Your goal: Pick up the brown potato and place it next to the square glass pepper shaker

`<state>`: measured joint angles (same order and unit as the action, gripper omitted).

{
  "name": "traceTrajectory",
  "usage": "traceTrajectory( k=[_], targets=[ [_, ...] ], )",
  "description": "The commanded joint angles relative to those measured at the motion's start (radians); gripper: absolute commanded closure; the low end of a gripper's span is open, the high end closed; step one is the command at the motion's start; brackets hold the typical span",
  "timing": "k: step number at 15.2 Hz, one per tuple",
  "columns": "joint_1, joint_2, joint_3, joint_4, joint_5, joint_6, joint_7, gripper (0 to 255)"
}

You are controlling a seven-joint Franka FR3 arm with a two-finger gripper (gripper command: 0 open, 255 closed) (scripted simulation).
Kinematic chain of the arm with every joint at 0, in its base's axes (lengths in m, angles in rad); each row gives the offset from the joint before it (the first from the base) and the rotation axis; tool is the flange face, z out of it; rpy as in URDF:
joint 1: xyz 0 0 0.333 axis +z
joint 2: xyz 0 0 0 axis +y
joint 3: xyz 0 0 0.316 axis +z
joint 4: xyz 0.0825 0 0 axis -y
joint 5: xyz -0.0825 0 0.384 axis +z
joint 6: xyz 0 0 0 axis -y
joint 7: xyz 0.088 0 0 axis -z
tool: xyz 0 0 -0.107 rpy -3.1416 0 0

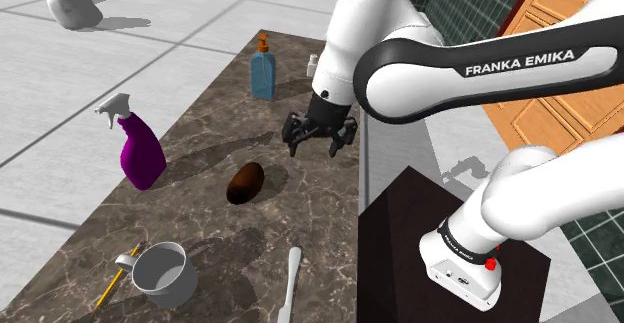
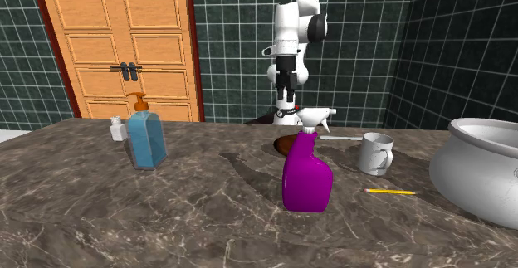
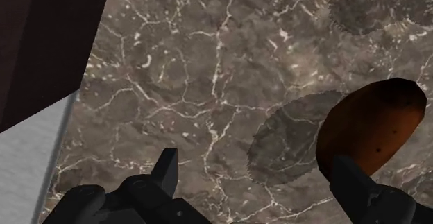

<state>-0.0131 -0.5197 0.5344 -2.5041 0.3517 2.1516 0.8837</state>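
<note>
Pincer: black two-finger gripper (image 1: 320,137) (image 3: 255,167), fingers spread wide, nothing between them, hanging above the counter.
Surface: dark brown marbled counter (image 1: 205,236) (image 3: 194,84) under the pincer.
Potato: brown potato (image 1: 245,183) (image 3: 371,129) (image 2: 286,145) lies on the counter below the pincer and off to one side. In the wrist view it sits by one fingertip, outside the gap, with its shadow beneath the open fingers. Not held.
Shaker: small white pepper shaker (image 1: 312,66) (image 2: 118,129), upright, on the far side of the pincer from the potato, well apart from the potato.
Soap bottle: clear blue dispenser (image 1: 263,71) (image 2: 146,138) with an orange pump and blue liquid inside, just beside the shaker.
Spray bottle: purple, white trigger (image 1: 140,153) (image 2: 305,175), upright, farther from the pincer than the potato.
Mug: grey mug (image 1: 160,273) (image 2: 375,153), upright, mouth open upward, well away from the pincer past the potato.
Pencil: yellow pencil (image 1: 115,279) (image 2: 390,192) flat on the counter beside the mug, not in it.
Utensil: white handle (image 1: 290,283) lying flat near the mug; kind unclear.
Pot: large grey pot (image 2: 486,171); contents hidden by its wall.
Stand: dark box (image 1: 400,233) behind the pincer.
</note>
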Motion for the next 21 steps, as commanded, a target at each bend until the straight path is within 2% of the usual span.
traceTrajectory(
  k=[1, 4, 6, 9, 11, 12, 19, 21],
  targets=[
    [-0.016, 0.064, 0.059, 0.021, 0.008, 0.059, 0.093, 0],
    [-0.058, 0.180, 0.147, 0.075, -0.020, 0.142, 0.234, 0],
    [-0.095, 0.266, 0.208, 0.117, -0.063, 0.194, 0.340, 0],
    [-0.149, 0.414, 0.292, 0.191, -0.184, 0.265, 0.530, 0],
    [-0.168, 0.527, 0.328, 0.248, -0.309, 0.301, 0.682, 0],
    [-0.163, 0.572, 0.329, 0.272, -0.362, 0.311, 0.743, 0],
    [-0.121, 0.682, 0.291, 0.267, -0.500, 0.388, 0.839, 0],
    [-0.116, 0.691, 0.285, 0.267, -0.511, 0.394, 0.847, 0]
  ],
)
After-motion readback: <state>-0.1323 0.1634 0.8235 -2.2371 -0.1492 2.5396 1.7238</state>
